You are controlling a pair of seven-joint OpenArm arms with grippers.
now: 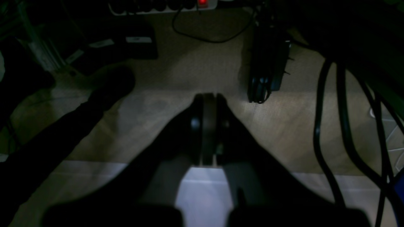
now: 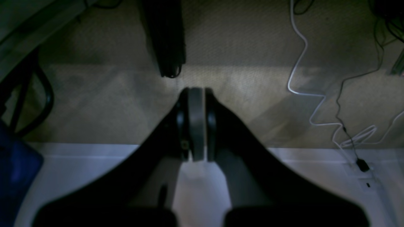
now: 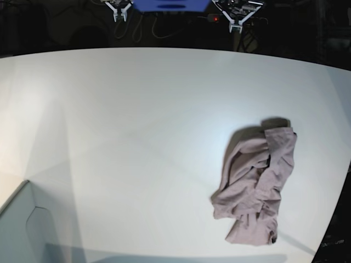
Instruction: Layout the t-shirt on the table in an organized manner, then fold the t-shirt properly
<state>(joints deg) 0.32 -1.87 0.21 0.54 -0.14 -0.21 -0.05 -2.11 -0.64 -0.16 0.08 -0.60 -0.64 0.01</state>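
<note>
The mauve-pink t-shirt [image 3: 255, 183] lies crumpled in a heap on the right side of the white table [image 3: 137, 120]; neither wrist view shows it. My left gripper [image 1: 208, 96] is shut and empty, past the table's far edge [image 1: 94, 168], over carpet. In the base view it sits at the top right [image 3: 237, 21]. My right gripper [image 2: 196, 90] is also shut and empty, beyond the table's edge [image 2: 94, 157], and sits at the top left of the base view [image 3: 118, 12]. Both are far from the shirt.
A pale grey box corner [image 3: 22, 230] stands at the table's front left. Below the far edge are carpet, black cables [image 1: 318, 126], a white cable [image 2: 300, 63], a power strip with a red light [image 1: 202, 3] and a black upright part [image 2: 167, 37].
</note>
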